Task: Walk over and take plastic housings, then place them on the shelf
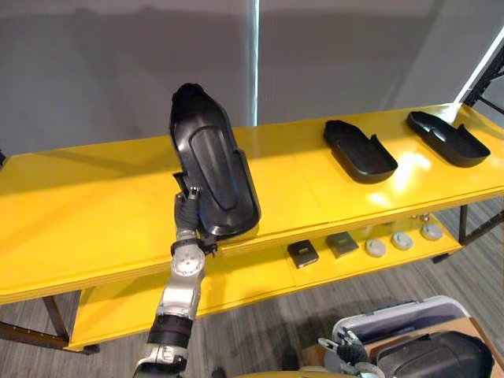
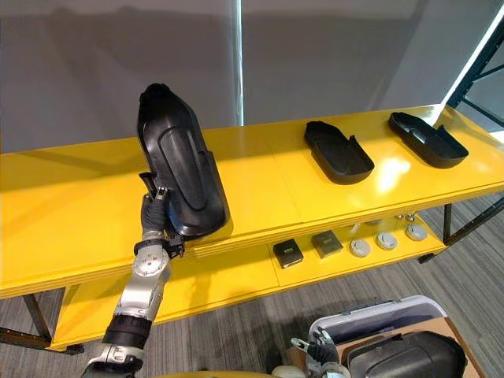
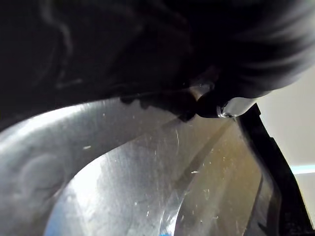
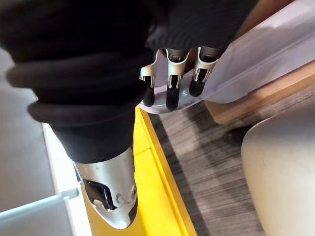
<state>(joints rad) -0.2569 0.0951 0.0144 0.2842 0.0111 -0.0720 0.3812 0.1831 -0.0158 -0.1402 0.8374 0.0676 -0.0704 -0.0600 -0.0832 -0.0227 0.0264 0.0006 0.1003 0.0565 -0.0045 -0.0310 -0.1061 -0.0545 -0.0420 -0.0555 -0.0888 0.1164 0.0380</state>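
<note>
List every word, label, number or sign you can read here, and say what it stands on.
No text can be read in any view.
On the black housing in the left hand: no print visible.
On the two housings lying on the yellow shelf: no print visible.
On the small dark squares on the lower board: any marking is too small to read.

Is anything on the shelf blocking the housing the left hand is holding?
Nothing visible. The housing in the left hand is tilted over a bare stretch of the shelf; the two other housings lie apart to its right.
</note>
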